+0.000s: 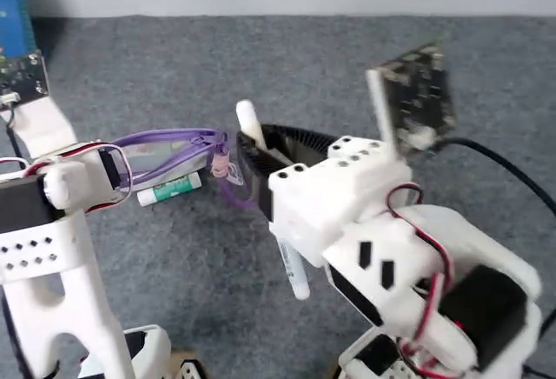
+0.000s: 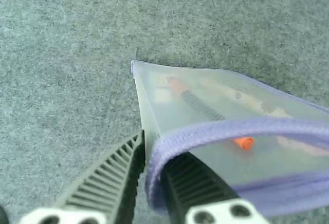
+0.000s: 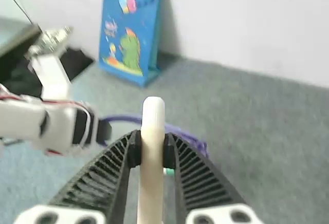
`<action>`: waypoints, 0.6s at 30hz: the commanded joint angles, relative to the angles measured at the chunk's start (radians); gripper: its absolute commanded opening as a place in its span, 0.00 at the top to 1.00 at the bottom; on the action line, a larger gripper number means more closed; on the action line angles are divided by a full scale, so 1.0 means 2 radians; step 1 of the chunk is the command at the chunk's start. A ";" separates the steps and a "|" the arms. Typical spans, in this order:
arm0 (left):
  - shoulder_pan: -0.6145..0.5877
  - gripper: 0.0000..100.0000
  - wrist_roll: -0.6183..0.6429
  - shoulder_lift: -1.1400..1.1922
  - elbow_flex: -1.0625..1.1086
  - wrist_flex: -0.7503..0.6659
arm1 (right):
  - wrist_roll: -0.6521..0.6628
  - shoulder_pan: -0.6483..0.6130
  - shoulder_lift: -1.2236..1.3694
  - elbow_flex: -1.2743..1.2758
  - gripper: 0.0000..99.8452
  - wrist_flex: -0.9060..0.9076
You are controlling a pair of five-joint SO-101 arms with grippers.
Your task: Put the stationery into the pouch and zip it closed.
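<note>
A clear pouch [image 1: 174, 151] with a purple zip rim hangs just above the grey carpet, its mouth facing up. My left gripper [image 2: 151, 149] is shut on the pouch's [image 2: 216, 111] rim at one end; its place in the high view is [image 1: 122, 169]. Inside the pouch lie items, one with an orange tip [image 2: 244, 143]. My right gripper [image 3: 152, 142] is shut on a white pen [image 3: 153, 116], held upright close to the pouch mouth [image 3: 182, 135]. From above, the pen [image 1: 248, 123] sticks out above the right gripper [image 1: 254, 151]. A green-and-white stick [image 1: 169, 189] lies on the carpet under the pouch.
A blue printed bag [image 3: 133, 29] stands against the wall beyond the left arm. A black cable [image 1: 504, 166] runs across the carpet at the right. The right arm's circuit board [image 1: 421, 92] stands above its wrist.
</note>
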 commanded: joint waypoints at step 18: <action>-0.002 0.99 -0.004 -0.002 0.000 -0.010 | 0.018 -0.004 -0.293 0.530 0.99 -0.530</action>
